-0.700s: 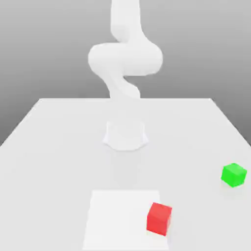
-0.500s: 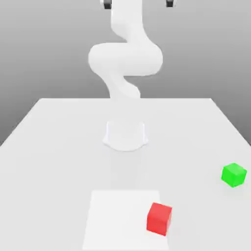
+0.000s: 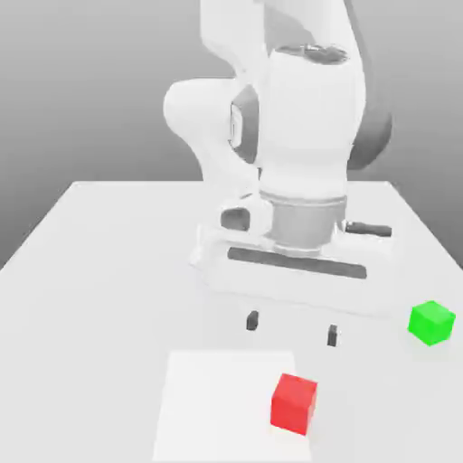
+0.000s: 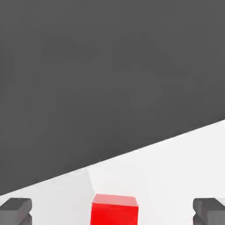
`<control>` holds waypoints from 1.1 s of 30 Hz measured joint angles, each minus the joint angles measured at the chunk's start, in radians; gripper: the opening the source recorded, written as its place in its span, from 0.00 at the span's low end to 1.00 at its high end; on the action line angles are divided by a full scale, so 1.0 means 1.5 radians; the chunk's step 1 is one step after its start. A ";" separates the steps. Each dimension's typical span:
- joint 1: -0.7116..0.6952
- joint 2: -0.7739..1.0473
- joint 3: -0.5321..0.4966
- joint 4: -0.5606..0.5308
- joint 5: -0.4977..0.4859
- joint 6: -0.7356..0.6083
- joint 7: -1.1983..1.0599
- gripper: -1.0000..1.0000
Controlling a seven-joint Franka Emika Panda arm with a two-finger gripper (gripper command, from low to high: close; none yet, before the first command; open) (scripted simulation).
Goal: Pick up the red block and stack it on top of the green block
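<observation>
The red block rests on a paler square patch near the table's front edge. Off toward the exterior view's right stands the green block, alone on the table. My gripper hangs open above the table, a little behind and above the red block, with its two dark fingertips set wide apart and nothing between them. In the hand view the red block lies between the two fingertips, further off than they reach.
The white table stretches back to a far edge. The arm's bulky white body stands over the table's middle, and a dark floor lies beyond the table edge.
The hand has swung down from above the picture into the middle of the exterior view, over the table behind the red block. Both blocks stay where they were.
</observation>
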 joint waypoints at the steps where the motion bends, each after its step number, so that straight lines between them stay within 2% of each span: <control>1: 0.004 0.024 0.001 -0.008 0.003 0.011 0.013 0.50; 7: 0.043 0.168 -0.048 0.003 -0.058 0.121 0.075 0.50; 8: 0.049 0.181 -0.056 0.005 -0.065 0.132 0.080 0.00; 15: 0.048 0.179 -0.054 0.005 -0.065 0.132 0.080 0.00; 21: 0.030 0.059 -0.007 -0.016 0.004 0.034 0.017 0.00; 26: 0.089 0.022 0.073 -0.027 0.014 0.007 -0.097 0.00; 33: 0.220 -0.018 0.164 -0.042 0.040 -0.016 -0.282 0.00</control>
